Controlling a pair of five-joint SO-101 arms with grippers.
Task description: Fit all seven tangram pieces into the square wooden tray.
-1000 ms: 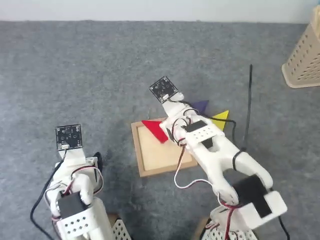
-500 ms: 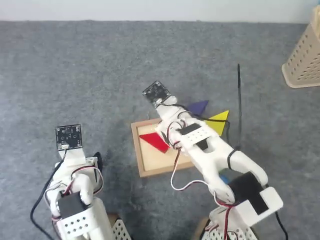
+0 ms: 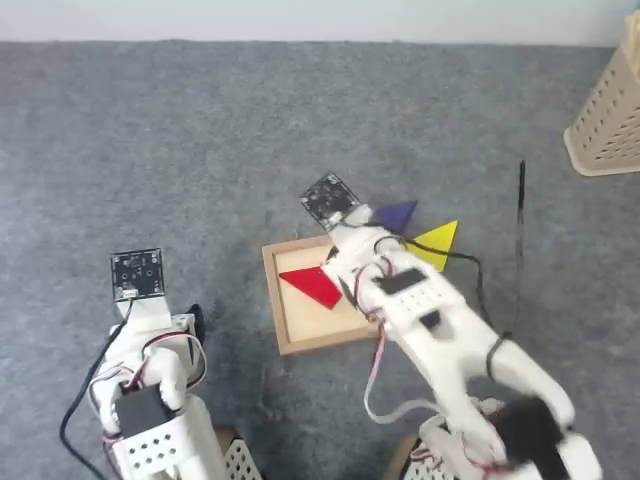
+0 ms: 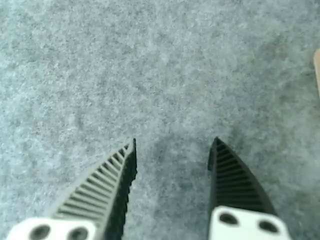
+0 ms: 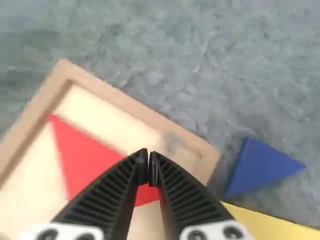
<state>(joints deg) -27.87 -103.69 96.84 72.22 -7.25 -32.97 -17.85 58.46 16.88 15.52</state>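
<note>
Right jaws: closed, tips pressed together with nothing between them, poised over the red triangle (image 5: 85,155).
Right arm (image 3: 430,310): stretched across the near right part of the wooden tray (image 3: 272,300).
Red triangle: flat on the tray floor, in the half farther from the arms, inside the rim.
Blue triangle (image 3: 398,212): on the grey table (image 3: 150,150), just outside the tray's far right corner.
Yellow triangle (image 3: 437,242): on the table just beside the blue one, outside the tray.
Left jaws: spread open over bare table, holding nothing.
Left arm (image 3: 150,370): well apart from the tray, near the table's front edge.
Basket (image 3: 610,110): at the far right edge.
</note>
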